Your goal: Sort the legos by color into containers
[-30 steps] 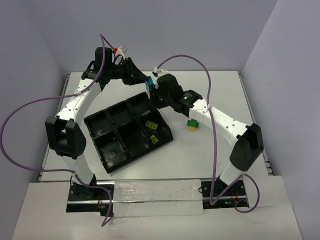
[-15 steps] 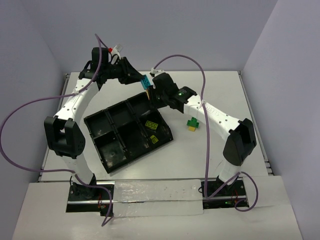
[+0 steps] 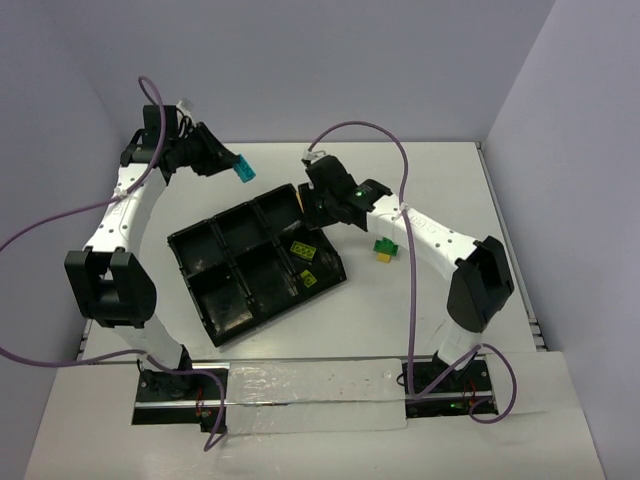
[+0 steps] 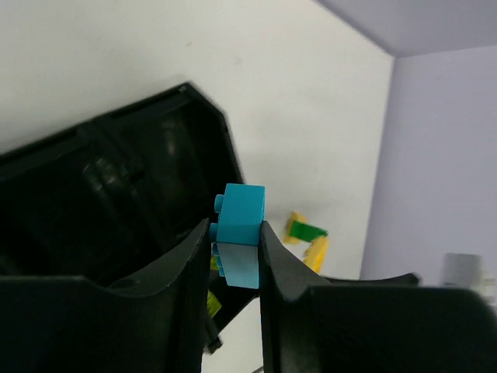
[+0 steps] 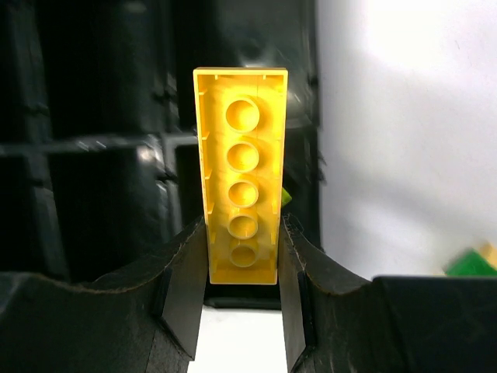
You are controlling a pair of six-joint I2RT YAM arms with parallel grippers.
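My left gripper [image 3: 240, 170] is shut on a light blue lego [image 4: 239, 233] and holds it in the air beyond the middle of the far edge of the black tray [image 3: 200, 246]. My right gripper [image 3: 304, 200] is shut on a long yellow lego [image 5: 241, 194], underside facing the camera, over the tray's far right compartment [image 5: 101, 93]. Two yellow-green legos [image 3: 301, 248] [image 3: 309, 280] lie in the tray's right-hand compartments. A green and yellow lego pair [image 3: 385, 247] lies on the table to the right of the tray, also in the left wrist view [image 4: 307, 235].
The white table [image 3: 440, 300] is walled at the back and both sides. The tray sits turned at an angle in the middle. Purple cables loop above both arms. A blurred green lego [image 5: 475, 261] shows at the right edge of the right wrist view.
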